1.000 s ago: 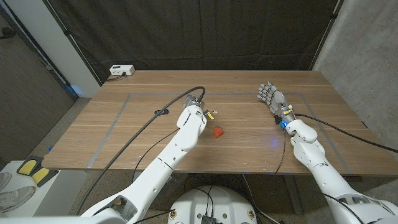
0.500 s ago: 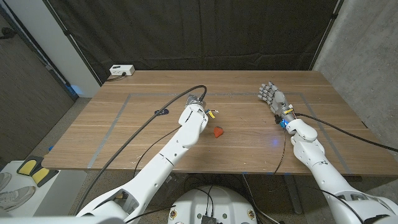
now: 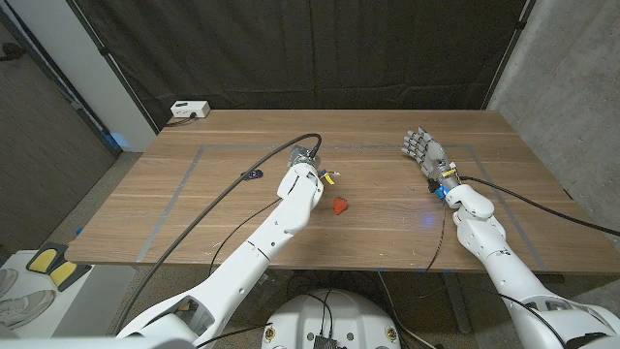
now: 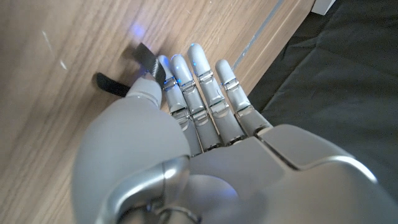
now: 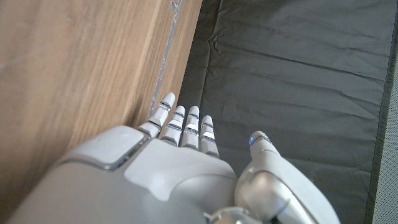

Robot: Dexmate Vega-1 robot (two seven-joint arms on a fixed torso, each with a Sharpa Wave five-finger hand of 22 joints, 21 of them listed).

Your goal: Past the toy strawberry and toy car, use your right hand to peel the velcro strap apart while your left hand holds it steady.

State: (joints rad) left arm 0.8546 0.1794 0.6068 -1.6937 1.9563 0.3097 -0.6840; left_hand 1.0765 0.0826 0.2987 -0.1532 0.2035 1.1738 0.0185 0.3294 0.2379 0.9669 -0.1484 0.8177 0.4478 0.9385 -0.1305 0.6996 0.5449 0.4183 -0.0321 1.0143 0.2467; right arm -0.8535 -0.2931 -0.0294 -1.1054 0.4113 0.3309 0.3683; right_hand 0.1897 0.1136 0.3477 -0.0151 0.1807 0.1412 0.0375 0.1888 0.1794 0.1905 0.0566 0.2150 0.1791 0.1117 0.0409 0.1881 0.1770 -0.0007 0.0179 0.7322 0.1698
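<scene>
My left hand [image 3: 306,161] reaches to the middle of the table, at the black velcro strap. The red toy strawberry [image 3: 339,206] lies nearer me, beside my left forearm. In the left wrist view my left hand [image 4: 186,143] has its fingers straight and close together, and thumb and forefinger meet on the black velcro strap [image 4: 112,84], one end of which sticks up by the fingertips [image 4: 163,62]. My right hand [image 3: 423,147] stands apart at the right with fingers spread, holding nothing; the right wrist view shows my right hand [image 5: 180,155] near the table's far edge.
A black cable [image 3: 254,174] loops over the table left of my left arm. A white box [image 3: 190,110] sits at the far left corner. Grey tape lines [image 3: 184,179] mark the wooden table [image 3: 387,199]. Dark cloth hangs behind.
My left forearm has swung slightly to the right while the hand stays at the strap. The right hand has not moved.
</scene>
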